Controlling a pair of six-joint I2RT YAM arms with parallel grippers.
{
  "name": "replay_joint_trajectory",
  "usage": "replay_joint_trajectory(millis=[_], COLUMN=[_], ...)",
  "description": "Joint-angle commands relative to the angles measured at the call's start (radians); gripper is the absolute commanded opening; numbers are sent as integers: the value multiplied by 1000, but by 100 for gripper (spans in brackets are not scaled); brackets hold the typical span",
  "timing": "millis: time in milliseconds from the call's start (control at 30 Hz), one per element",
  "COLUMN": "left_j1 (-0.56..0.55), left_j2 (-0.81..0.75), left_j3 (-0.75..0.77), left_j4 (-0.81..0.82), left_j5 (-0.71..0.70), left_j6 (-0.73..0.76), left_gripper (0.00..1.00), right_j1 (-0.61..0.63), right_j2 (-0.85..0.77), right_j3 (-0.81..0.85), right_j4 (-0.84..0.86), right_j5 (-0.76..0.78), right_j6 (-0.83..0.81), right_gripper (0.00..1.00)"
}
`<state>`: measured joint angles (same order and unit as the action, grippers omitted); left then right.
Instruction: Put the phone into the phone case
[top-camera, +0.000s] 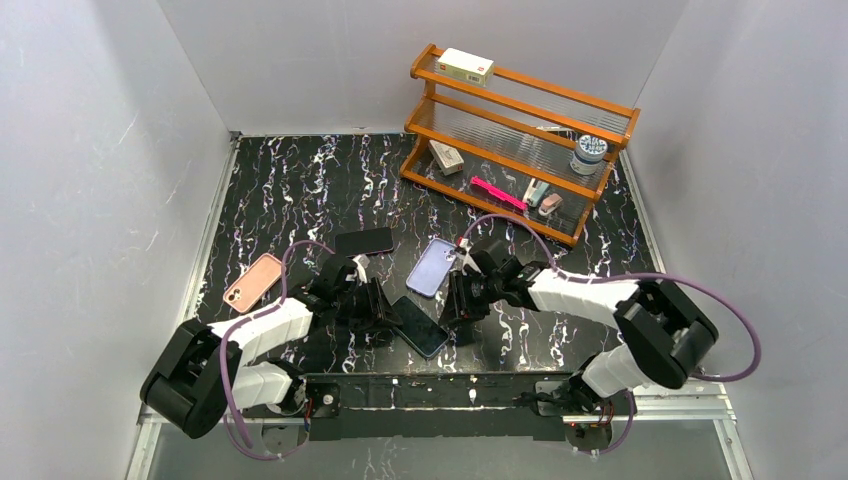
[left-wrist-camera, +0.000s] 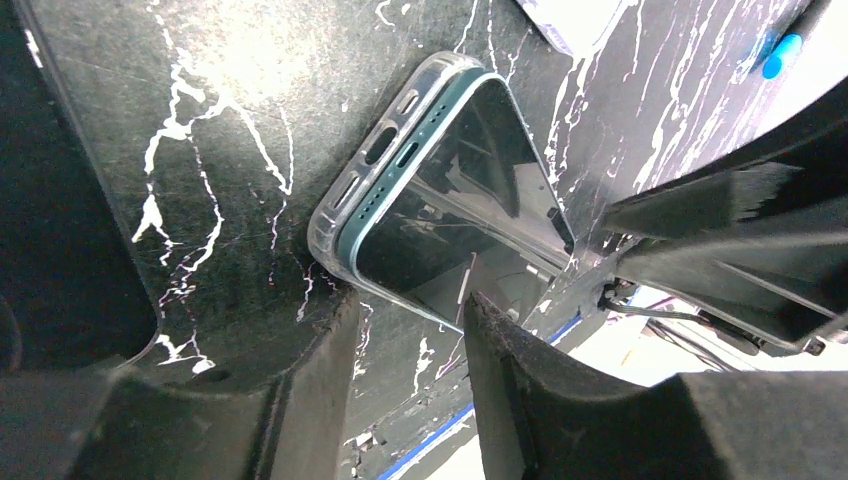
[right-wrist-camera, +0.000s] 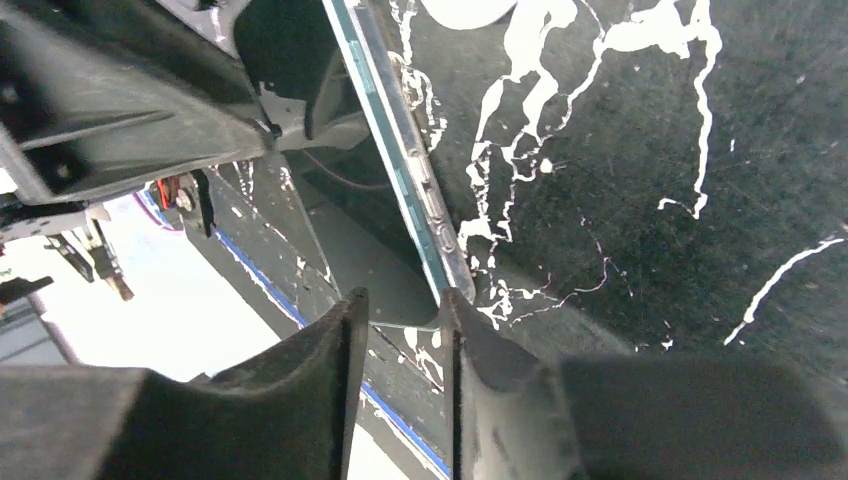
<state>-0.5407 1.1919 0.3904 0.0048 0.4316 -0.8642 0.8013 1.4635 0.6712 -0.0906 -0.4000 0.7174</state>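
Observation:
A dark phone with a teal rim lies at the table's front centre, inside a clear case. In the left wrist view the phone has its teal edge standing a little above the case rim along the bottom end. My left gripper is open at the phone's left side; in its wrist view one fingertip rests at the screen's edge. My right gripper is at the phone's right side, narrowly open, and the phone's side edge runs just ahead of its fingertips.
A lavender case lies behind the right gripper. A black phone and a pink case lie to the left. A wooden shelf with small items stands at the back right. White walls close in on both sides.

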Motion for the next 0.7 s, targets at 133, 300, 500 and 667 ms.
replay_joint_trajectory(millis=[133, 300, 500, 667], left_j1=[-5, -5, -5, -5], left_j2=[-39, -61, -61, -51], left_j3=[18, 10, -10, -39], left_j4=[-57, -52, -25, -17], left_j5=[-32, -35, -26, -25], left_j6=[9, -13, -36, -41], left_gripper=[45, 45, 41, 38], right_j1=[1, 0, 1, 5], right_j2=[-59, -28, 86, 141], right_j3=[42, 43, 55, 15], right_j4=[-11, 51, 131, 246], right_j5=[45, 31, -46, -116], right_j6=[-36, -53, -51, 16], right_gripper=[60, 71, 73, 72])
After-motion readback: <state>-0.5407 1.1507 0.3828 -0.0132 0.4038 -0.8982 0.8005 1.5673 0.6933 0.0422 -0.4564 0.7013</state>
